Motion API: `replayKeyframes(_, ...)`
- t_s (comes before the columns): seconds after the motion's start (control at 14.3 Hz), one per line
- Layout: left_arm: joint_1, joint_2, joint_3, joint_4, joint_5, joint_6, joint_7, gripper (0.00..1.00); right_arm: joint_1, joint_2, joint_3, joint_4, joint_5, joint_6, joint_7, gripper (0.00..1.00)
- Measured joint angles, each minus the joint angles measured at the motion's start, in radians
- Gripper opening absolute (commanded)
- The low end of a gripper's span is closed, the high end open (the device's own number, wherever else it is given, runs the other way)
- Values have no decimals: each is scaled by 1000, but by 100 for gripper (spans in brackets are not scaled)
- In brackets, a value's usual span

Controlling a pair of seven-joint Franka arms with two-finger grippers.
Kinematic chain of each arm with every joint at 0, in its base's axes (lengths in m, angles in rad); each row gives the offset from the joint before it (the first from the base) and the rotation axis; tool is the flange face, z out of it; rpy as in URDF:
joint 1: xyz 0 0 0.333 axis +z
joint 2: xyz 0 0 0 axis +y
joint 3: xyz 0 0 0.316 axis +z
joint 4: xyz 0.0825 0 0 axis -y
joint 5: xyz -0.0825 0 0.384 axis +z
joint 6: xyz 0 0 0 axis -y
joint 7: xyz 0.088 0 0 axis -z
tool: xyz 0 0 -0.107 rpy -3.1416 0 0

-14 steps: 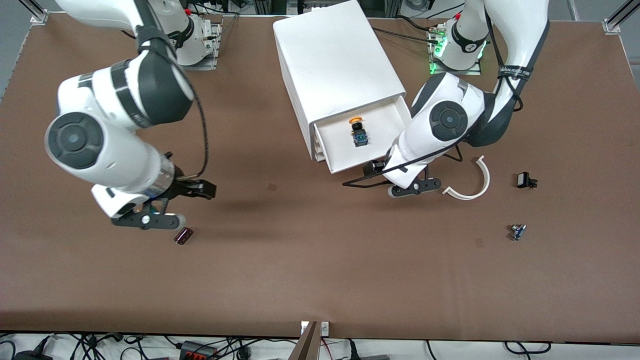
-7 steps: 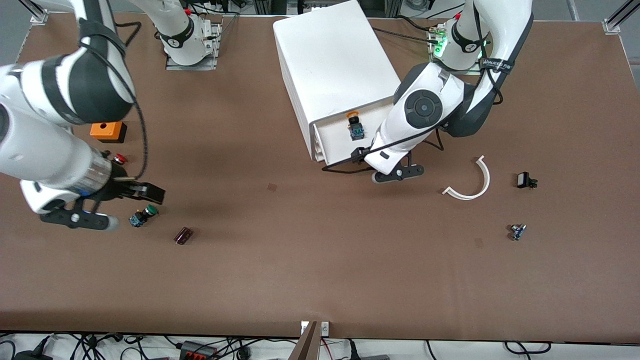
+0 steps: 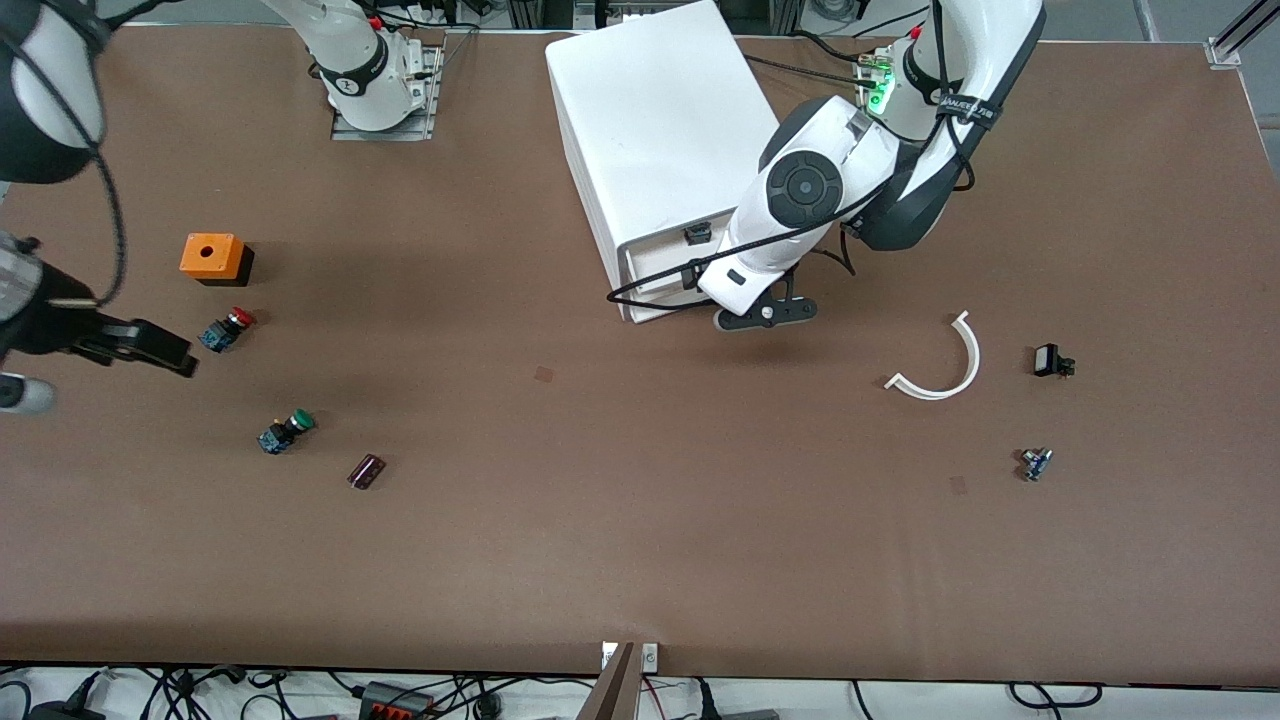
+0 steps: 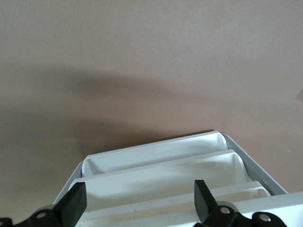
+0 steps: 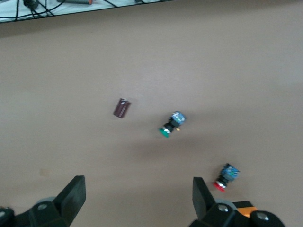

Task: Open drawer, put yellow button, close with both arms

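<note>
The white cabinet [image 3: 660, 130] stands toward the robots' bases. Its uppermost drawer [image 3: 650, 262] is pushed almost fully in, and only a narrow strip of the tray shows. The yellow button's cap is hidden, but its dark body still shows in the tray. My left gripper [image 3: 765, 312] hangs just in front of the drawer fronts, fingers pointing down. In the left wrist view the left gripper [image 4: 138, 205] is open, and the stacked white drawer fronts [image 4: 161, 172] lie between its fingers [image 4: 75, 208]. My right gripper [image 3: 15, 393] is at the right arm's end of the table. In the right wrist view the right gripper [image 5: 137, 198] is open over bare table.
An orange box [image 3: 212, 257], a red-capped button [image 3: 226, 329], a green-capped button [image 3: 285, 432] and a dark maroon part [image 3: 366, 471] lie toward the right arm's end. A white curved strip [image 3: 945, 365] and two small dark parts [image 3: 1050, 361] [image 3: 1035, 463] lie toward the left arm's end.
The left arm moved toward the cabinet and the drawer slid in, covering the yellow button's cap but not all of its dark body. The right arm swung out toward its end of the table, uncovering the orange box and two buttons.
</note>
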State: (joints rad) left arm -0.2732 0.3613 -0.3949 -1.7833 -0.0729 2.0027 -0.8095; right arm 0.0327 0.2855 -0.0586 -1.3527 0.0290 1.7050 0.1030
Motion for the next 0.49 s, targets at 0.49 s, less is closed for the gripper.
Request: replayKeyframes(0.49,0,-4,-27,-4,0,-32,-8,100,-54,-59,-1,-27,-1,-42,-128,100)
